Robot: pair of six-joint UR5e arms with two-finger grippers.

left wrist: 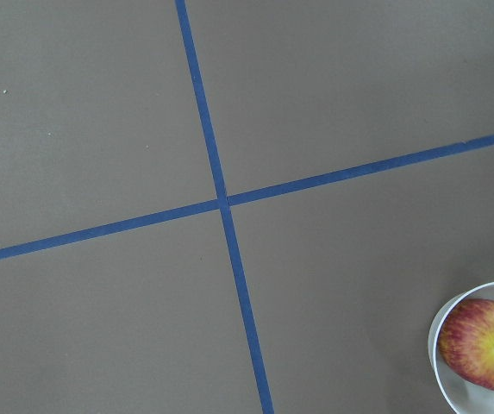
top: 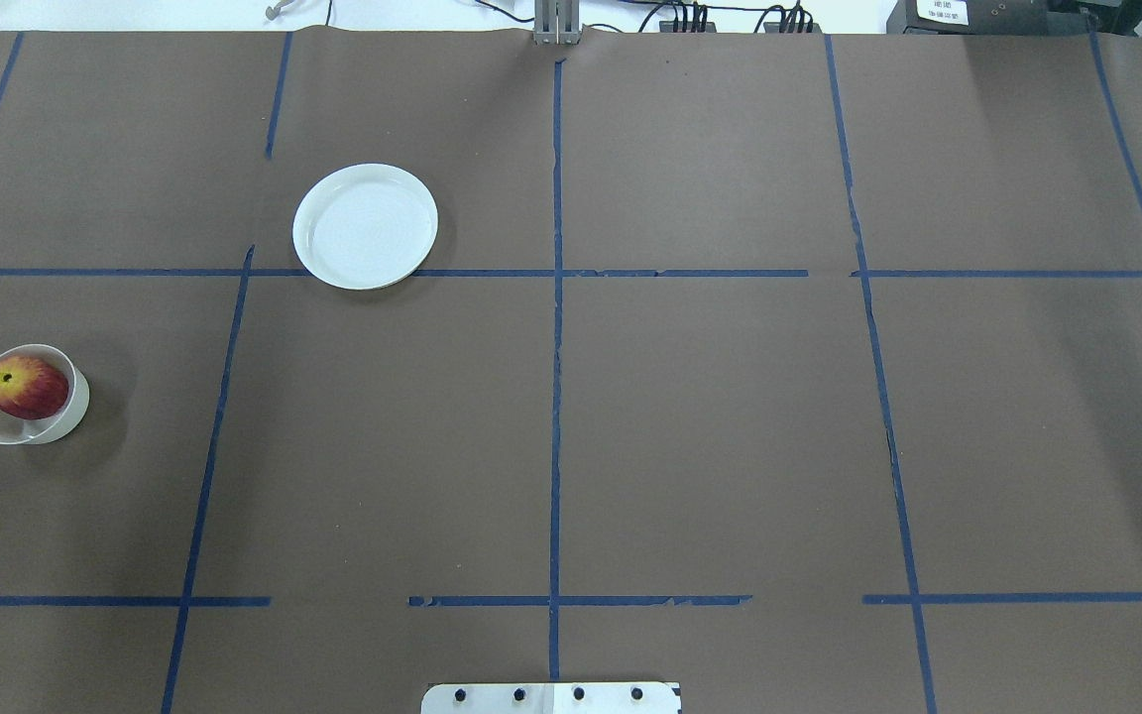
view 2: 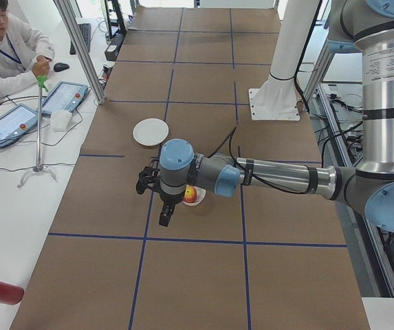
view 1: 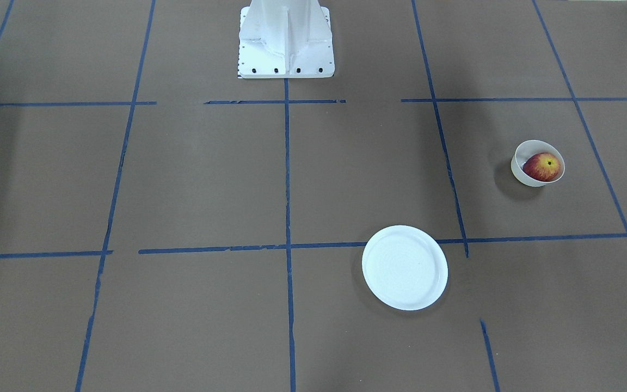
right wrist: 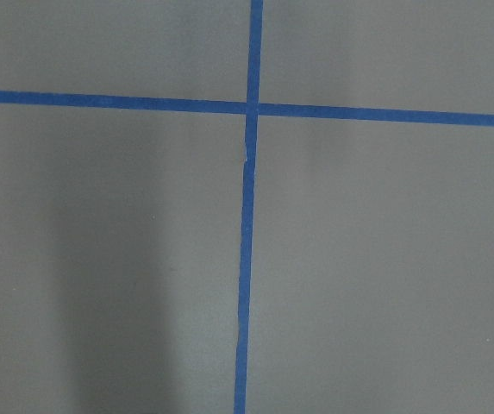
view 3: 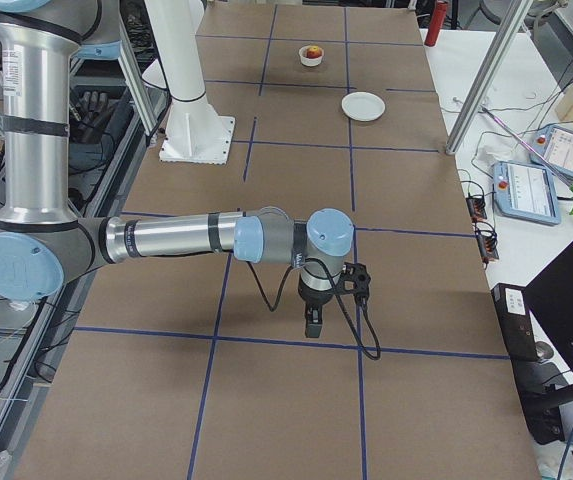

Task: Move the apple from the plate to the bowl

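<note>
The apple (view 1: 543, 166) sits in the bowl (view 1: 521, 173), well apart from the white plate (view 1: 369, 268) on the tabletop (view 1: 210, 179). The left wrist view cuts the bowl off at its corner. The left pincer (view 2: 165, 214) and right pincer (view 3: 311, 322) show only in side views, so I cannot tell whether either is spread or pressed together.

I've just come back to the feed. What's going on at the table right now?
The apple sits inside the bowl, and the plate is empty, so the move looks done. Nothing is touching either dish. The left claw hangs above the table beside the bowl, and the right claw hangs over bare table far from both dishes. From these side views I can't tell if either claw is open or shut.
</note>
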